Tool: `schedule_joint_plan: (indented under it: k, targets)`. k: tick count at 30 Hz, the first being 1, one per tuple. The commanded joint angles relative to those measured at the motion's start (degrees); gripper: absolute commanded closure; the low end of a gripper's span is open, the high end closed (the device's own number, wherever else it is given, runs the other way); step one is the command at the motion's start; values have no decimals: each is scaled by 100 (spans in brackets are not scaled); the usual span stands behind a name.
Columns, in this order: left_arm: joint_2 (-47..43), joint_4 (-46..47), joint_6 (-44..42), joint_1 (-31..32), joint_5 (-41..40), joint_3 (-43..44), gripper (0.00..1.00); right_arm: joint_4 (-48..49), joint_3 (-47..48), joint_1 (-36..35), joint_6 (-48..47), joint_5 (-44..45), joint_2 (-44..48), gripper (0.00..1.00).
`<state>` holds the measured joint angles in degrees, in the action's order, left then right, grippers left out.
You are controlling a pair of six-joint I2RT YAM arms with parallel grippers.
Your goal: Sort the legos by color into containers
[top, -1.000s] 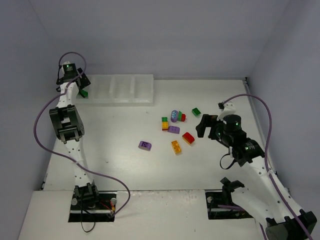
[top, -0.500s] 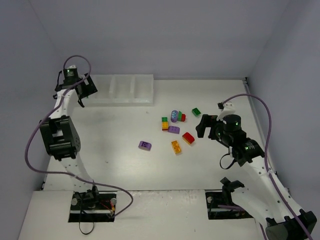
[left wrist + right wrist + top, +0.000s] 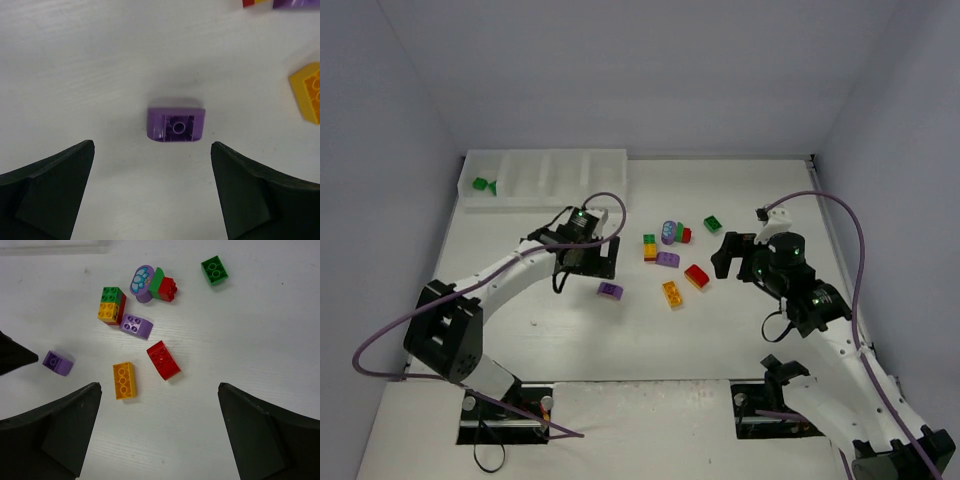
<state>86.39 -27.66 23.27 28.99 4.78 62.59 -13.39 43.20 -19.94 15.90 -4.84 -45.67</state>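
left gripper (image 3: 152, 149) gapes wide over a smooth, curved purple brick (image 3: 176, 125); right gripper (image 3: 159, 387) equally wide

yellow brick (image 3: 306, 97): cut by left wrist view's right edge
red piece (image 3: 249, 2): sliver at that view's top edge, shape unclear
green legos (image 3: 483, 185) in tray (image 3: 605, 175): too small in top view to count

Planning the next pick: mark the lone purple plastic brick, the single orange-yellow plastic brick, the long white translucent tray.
Lone purple plastic brick (image 3: 176, 126), left wrist view, its middle.
Single orange-yellow plastic brick (image 3: 124, 380), right wrist view, studded top.
Long white translucent tray (image 3: 605, 178), top view, bare right-end compartment.
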Motion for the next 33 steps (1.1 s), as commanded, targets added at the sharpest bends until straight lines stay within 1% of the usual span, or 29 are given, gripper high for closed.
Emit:
schedule_joint_plan:
  k: [1, 2, 3, 9, 14, 18, 21, 24, 25, 28, 30, 33]
  targets:
    - [-26, -29, 476, 351, -346, 8, 6, 354, -57, -27, -35, -184, 164, 0]
    - [27, -29, 573, 579, -424, 17, 6, 337, -75, -27, -17, -245, 198, 0]
    - [192, -46, 617, 668, -573, 60, 6, 345, -75, -27, -17, -263, 260, 0]
    - [914, -73, 793, 1222, -811, 350, 6, 293, -93, -27, 1, -342, 419, 0]
    - [1485, -187, 978, 1293, -1031, 544, 6, 266, -66, -27, 44, -351, 480, 1]
    - [1600, -213, 1101, 1293, -1084, 553, 7, 214, -57, -27, 36, -333, 559, 1]
    - [1557, -178, 1189, 1293, -1084, 448, 16, 187, -49, -27, 18, -289, 568, 1]
    - [1486, -196, 1198, 1293, -1084, 403, 39, 179, -49, -27, -8, -254, 550, 1]
    - [1477, -213, 1198, 1293, -1093, 412, 61, 179, -40, -27, -8, -237, 533, 0]
    - [1355, -318, 1180, 1223, -1119, 491, 97, 179, -13, -27, -43, -219, 436, 1]
    - [1284, -389, 1136, 1127, -1163, 622, 99, 187, 13, -27, -61, -202, 375, 1]
    - [1135, -495, 1014, 697, -1207, 851, 99, 205, 65, -18, -113, -149, 252, 1]
